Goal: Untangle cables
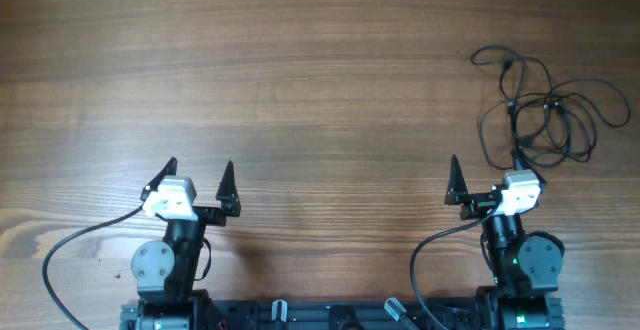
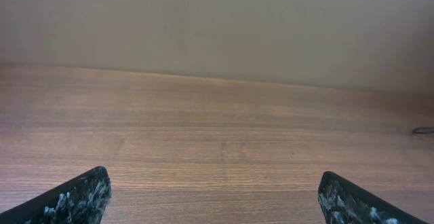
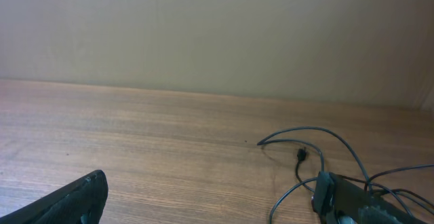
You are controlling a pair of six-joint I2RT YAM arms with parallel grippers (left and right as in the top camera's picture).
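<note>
The cables are thin black cords looped in a loose tangle at the right of the wooden table. Small plugs show among the loops. My right gripper is open and empty, just below the tangle, with its right finger at the tangle's lower edge. In the right wrist view the cords lie ahead and to the right, one loop passing by the right finger. My left gripper is open and empty at the lower left, far from the cables. In the left wrist view only bare wood lies between the fingers.
The wooden table spans the view. A plain beige wall stands behind its far edge. Thicker black arm cables curve near both arm bases at the front edge. A cord end shows at the far right of the left wrist view.
</note>
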